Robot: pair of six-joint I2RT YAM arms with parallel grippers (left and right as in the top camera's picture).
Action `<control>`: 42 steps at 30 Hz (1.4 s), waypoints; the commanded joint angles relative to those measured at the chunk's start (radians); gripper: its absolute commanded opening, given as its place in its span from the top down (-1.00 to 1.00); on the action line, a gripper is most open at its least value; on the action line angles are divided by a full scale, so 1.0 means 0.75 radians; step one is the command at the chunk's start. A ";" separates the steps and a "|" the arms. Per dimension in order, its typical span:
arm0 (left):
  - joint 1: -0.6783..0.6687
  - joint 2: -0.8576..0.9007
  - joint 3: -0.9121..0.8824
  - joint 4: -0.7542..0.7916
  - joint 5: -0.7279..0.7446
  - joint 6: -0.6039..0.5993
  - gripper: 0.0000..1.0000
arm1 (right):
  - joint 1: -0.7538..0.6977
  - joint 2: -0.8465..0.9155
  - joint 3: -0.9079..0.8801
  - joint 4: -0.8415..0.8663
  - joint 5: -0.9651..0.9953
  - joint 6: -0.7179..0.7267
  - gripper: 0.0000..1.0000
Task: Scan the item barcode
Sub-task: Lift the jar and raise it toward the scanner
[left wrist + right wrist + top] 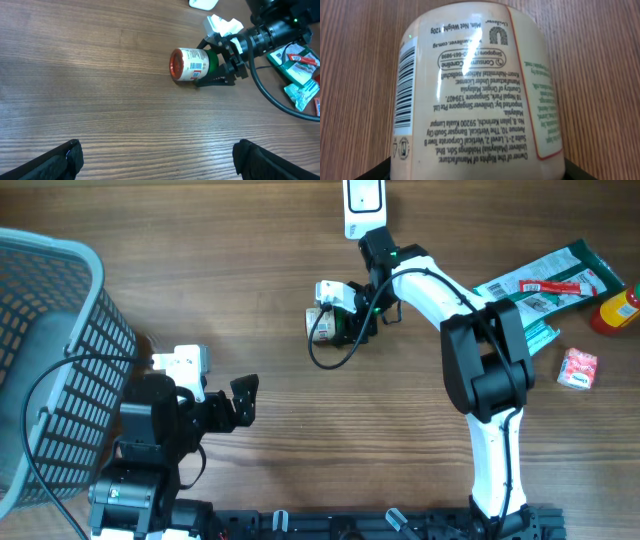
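Observation:
A small cream-labelled jar (322,323) (189,65) with a red base and a green lid lies on its side on the wooden table. My right gripper (340,320) (215,67) (477,174) is shut on it at the lid end, one dark finger against each side. Up close, the jar (475,90) fills the right wrist view, with its barcode (406,85) running along the left edge of the label. My left gripper (240,402) (157,155) hovers open over bare wood, well short of the jar. A white scanner (362,205) (202,4) stands at the far edge.
A grey mesh basket (50,360) fills the left side. Green packets (545,285), a red bottle (615,310) and a small red packet (577,368) lie at the right. A black cable (325,362) loops from the right wrist back over the arm.

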 commanded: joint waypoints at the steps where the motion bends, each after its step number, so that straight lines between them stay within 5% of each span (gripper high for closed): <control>1: 0.005 -0.002 -0.001 0.003 -0.008 0.012 -1.00 | -0.040 -0.145 0.026 -0.001 0.016 0.091 0.67; 5: 0.005 -0.002 -0.001 0.003 -0.008 0.012 -1.00 | -0.086 -0.319 0.026 -0.007 0.011 0.207 0.91; 13: 0.005 -0.002 -0.001 0.003 -0.008 0.012 -1.00 | -0.104 -0.810 0.026 -0.120 -0.049 0.320 0.91; 21: 0.005 -0.002 -0.001 0.003 -0.008 0.012 -1.00 | -0.104 -0.881 0.025 -0.182 -0.365 0.734 0.91; 30: 0.005 -0.002 -0.001 0.003 -0.008 0.012 -1.00 | -0.104 -0.881 0.025 -0.217 -0.333 0.753 0.91; 35: 0.005 -0.002 -0.001 0.003 -0.008 0.012 -1.00 | -0.101 -0.877 0.006 0.086 0.663 1.061 0.92; 40: 0.005 -0.002 -0.001 0.003 -0.008 0.012 -1.00 | -0.067 -0.722 0.006 0.384 1.337 1.058 0.91; 42: 0.005 -0.002 -0.001 0.003 -0.008 0.012 -1.00 | 0.001 -0.592 0.006 0.605 1.683 0.890 0.91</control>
